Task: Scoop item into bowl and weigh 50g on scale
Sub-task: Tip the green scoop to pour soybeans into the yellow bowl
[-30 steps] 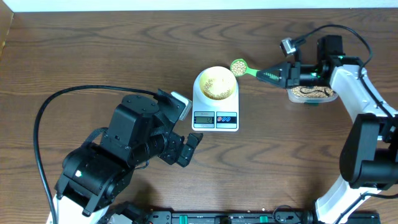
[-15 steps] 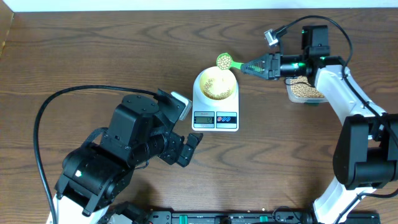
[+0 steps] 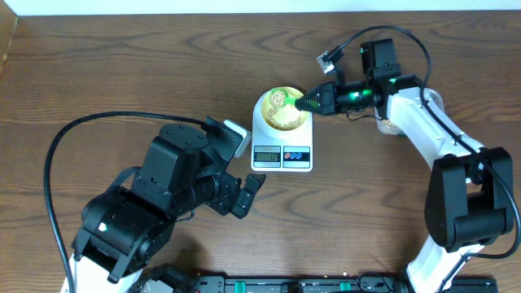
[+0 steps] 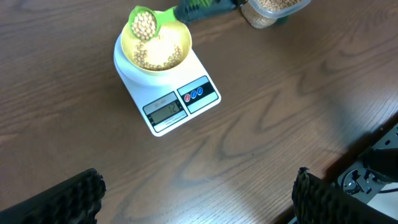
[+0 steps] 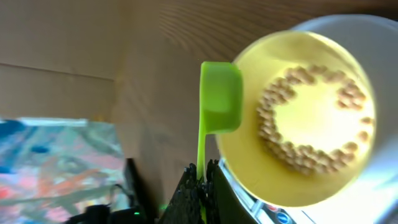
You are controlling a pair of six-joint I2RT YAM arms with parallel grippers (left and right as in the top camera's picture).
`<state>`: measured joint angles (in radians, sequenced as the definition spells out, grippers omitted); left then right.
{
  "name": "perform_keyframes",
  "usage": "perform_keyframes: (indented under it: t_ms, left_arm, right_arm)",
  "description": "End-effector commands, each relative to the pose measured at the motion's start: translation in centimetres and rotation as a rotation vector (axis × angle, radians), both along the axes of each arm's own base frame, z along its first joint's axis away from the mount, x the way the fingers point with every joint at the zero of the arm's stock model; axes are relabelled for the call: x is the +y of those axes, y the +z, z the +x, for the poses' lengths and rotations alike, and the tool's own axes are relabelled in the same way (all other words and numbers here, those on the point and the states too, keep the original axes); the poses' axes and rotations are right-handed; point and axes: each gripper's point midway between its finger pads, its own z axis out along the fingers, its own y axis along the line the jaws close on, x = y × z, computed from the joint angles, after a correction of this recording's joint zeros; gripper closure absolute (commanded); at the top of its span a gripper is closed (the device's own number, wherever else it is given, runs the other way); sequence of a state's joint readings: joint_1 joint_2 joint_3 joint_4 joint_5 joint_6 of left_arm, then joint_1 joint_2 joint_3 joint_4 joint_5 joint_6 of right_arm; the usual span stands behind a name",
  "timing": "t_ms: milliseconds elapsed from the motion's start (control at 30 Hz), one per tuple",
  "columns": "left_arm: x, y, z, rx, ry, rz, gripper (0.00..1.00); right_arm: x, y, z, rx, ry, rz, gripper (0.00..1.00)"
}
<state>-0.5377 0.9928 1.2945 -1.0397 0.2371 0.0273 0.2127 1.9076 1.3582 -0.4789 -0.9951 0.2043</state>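
The pale yellow bowl point(image 3: 266, 114) stands on the white scale point(image 3: 282, 155) at mid-table, with tan beans point(image 3: 285, 116) lying in it. My right gripper point(image 3: 313, 102) is shut on the handle of a green scoop point(image 3: 282, 98). The scoop holds beans point(image 4: 144, 25) and hangs tilted over the bowl's far rim point(image 4: 126, 53). In the right wrist view the scoop point(image 5: 219, 102) sits beside the bowl point(image 5: 249, 168), its handle pinched between my fingers point(image 5: 202, 177). My left gripper point(image 4: 198, 205) stands open and empty above bare table, short of the scale point(image 4: 186, 102).
A clear container of beans point(image 4: 273, 6) sits right of the scale, mostly hidden under my right arm point(image 3: 415, 122) in the overhead view. My bulky left arm point(image 3: 163, 195) fills the near left. The table's far edge meets a white strip.
My right gripper has carried the loaded scoop leftward from beside the clear container to over the bowl. The left arm has not moved.
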Motion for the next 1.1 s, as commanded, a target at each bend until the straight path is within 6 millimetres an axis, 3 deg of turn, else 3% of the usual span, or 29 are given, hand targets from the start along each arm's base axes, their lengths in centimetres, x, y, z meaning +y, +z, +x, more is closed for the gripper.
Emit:
perform_keyframes:
  t_ms: [0,500,1067]
  left_arm:
    - [0.1,0.2,0.1,-0.015,-0.003,0.007,0.01]
    - [0.1,0.2,0.1,-0.015,-0.003,0.007,0.02]
    - [0.1,0.2,0.1,-0.015,-0.003,0.007,0.01]
  right_arm:
    - [-0.6,-1.7,0.6,-0.051,-0.022,-0.12,0.99]
    - [-0.6,-3.6,0.3,-0.126,0.004,-0.361,0.99]
    - [0.4,-0.8,0.7,-0.318,0.117,-0.606,0.99]
